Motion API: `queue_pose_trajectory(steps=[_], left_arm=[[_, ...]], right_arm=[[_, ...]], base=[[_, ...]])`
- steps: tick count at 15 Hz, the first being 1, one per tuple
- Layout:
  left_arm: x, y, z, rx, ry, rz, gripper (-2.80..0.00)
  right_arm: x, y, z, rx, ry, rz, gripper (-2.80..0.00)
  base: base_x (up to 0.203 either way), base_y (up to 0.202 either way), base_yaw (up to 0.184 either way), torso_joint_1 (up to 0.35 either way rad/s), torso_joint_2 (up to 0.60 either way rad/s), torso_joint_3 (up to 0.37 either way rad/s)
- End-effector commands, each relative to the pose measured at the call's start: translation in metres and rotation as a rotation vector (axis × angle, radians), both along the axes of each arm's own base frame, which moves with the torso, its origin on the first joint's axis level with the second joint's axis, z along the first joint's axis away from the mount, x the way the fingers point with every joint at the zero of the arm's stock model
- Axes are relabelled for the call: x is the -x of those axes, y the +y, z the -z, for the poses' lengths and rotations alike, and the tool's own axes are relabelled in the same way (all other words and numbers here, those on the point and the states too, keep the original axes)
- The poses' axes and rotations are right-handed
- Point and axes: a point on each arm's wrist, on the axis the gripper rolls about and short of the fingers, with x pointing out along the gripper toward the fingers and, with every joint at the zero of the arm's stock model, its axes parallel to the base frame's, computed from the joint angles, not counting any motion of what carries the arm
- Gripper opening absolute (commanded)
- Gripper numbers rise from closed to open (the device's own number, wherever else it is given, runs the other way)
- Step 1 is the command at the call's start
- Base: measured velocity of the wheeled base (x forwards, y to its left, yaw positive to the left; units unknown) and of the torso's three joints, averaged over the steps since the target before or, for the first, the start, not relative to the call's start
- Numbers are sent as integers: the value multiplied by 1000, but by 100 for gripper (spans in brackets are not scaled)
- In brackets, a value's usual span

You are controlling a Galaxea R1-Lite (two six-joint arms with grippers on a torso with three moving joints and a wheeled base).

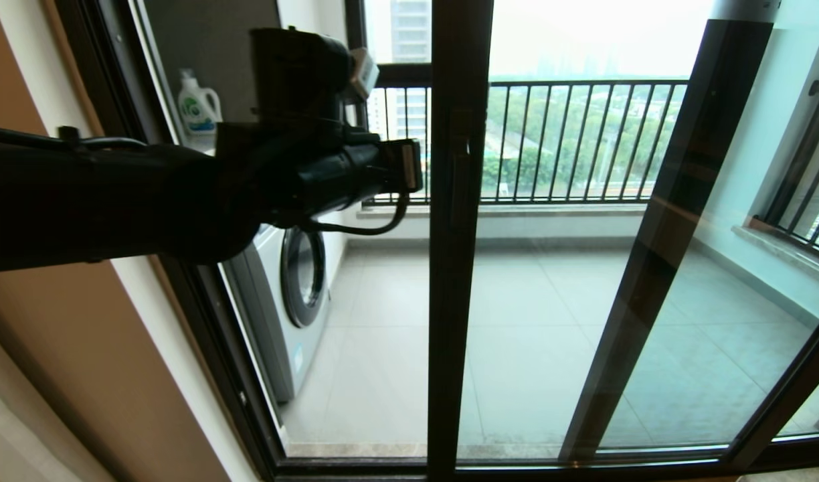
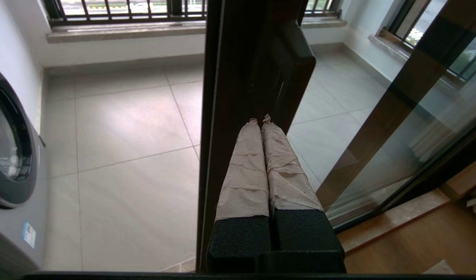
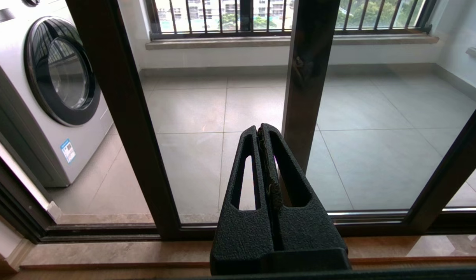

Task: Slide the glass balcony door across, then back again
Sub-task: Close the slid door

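Beyond the glass lies a tiled balcony with a washing machine (image 1: 296, 301) at the left wall and a railing (image 1: 570, 140) behind. From the head camera, the glass balcony door (image 1: 456, 268) has its handled upright mid-frame, partly slid, and the left gripper (image 1: 413, 164) is raised just beside the handle (image 1: 460, 181).

The left wrist camera shows taped fingers (image 2: 257, 155) pressed together, holding nothing, tips at the dark upright; whether they touch it is hard to say.

The right wrist camera shows the right gripper (image 3: 265, 132), low and idle, likewise closed and empty.

Such a panel is likely heavy, stiff and breakable; push on the metal upright or handle, not the glass.
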Motion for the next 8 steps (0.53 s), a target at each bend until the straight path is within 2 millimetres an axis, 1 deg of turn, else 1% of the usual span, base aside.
queue_pose_trajectory(steps=[1,3,6,8], left_arm=[[-6,-42,26,-9,43,22,-280],[-5,-59,26,16,37,52,-280],[-9,-88,32,49,32,85,-280],[-1,-99,35,60,40,115,-280]], right_arm=[[-1,0,3,0,10,0,-280],[-1,0,3,0,11,-1,-280],[-1,0,3,0,10,0,-280],[-1,0,3,0,12,0,-280]], base=[[0,0,0,0,0,0],[0,0,0,0,0,0],[0,0,0,0,0,0],[0,0,0,0,0,0]])
